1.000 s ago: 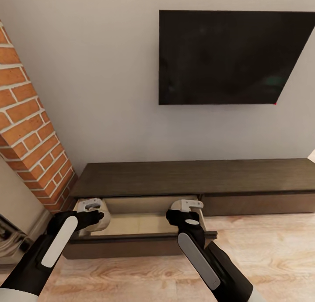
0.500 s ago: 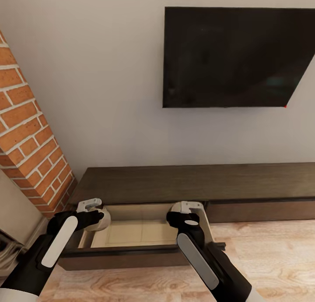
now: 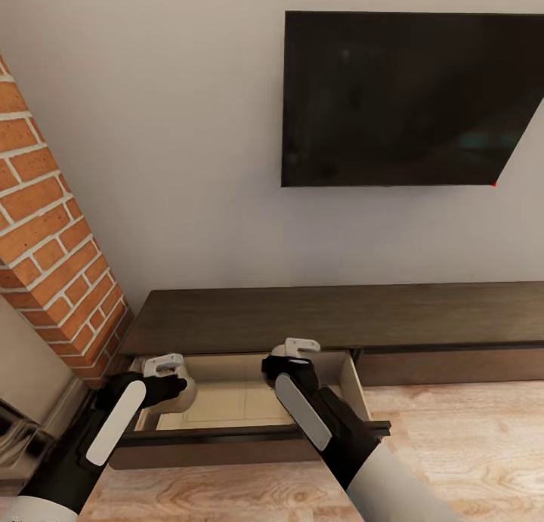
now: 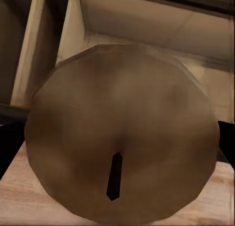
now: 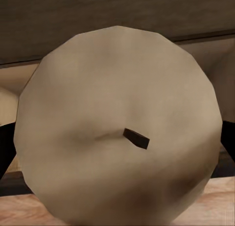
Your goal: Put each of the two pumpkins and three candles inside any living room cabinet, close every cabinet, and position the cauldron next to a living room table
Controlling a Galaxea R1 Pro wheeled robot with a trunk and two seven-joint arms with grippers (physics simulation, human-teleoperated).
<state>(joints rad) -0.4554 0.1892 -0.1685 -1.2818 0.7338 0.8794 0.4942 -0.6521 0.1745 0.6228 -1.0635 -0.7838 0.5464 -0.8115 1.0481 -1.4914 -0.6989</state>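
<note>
Two candles held over the open cabinet drawer, the right one newly carried inward.

Nearest, the left pincer (image 3: 168, 371) is clamped on a candle (image 4: 120, 133), a tan faceted disc with a short dark wick, at the drawer's 9 o'clock end; the right pincer (image 3: 293, 353) grips a paler candle (image 5: 117, 123), and since the previous second this arm has swung from the drawer's 3 o'clock wall toward its centre, which suggests release into the drawer is near. Below lies the drawer (image 3: 351, 378), with pale matte wood lining and a dark front. Beyond, the cabinet (image 3: 340, 314) top is dark-brown grained wood; farthest, red brick (image 3: 45, 235) and a glossy black screen (image 3: 408, 99).
</note>
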